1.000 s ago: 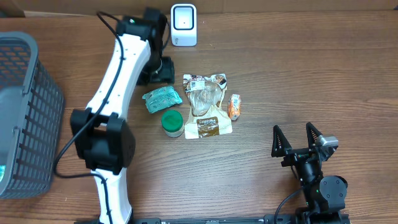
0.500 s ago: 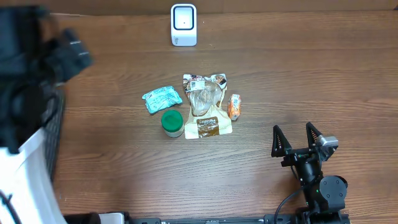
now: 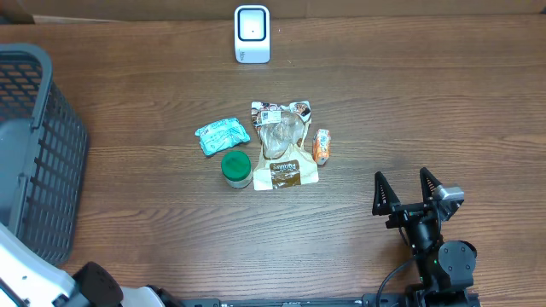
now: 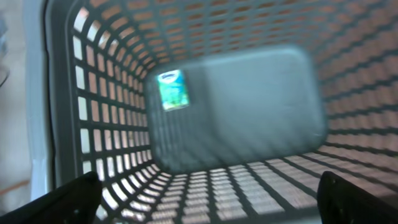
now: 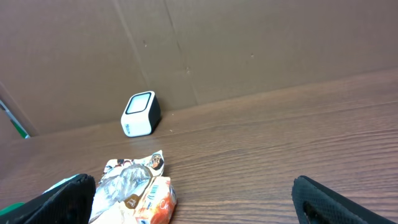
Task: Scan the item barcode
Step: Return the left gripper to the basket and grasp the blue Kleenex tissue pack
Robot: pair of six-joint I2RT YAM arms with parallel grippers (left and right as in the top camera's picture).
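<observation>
The white barcode scanner stands at the table's far edge and also shows in the right wrist view. Several items lie mid-table: a teal packet, a green-lidded jar, a clear-and-beige pouch and an orange packet. My left gripper hangs open and empty over the inside of the grey basket, where a small green-labelled item lies on the floor. My right gripper rests open and empty at the near right.
The grey mesh basket fills the table's left edge. Only a white and black part of my left arm shows at the overhead view's bottom left corner. A brown cardboard wall backs the table behind the scanner.
My left arm swung from beside the scanner across to the left over the basket, leaving most of the overhead view. The right arm stayed still.
</observation>
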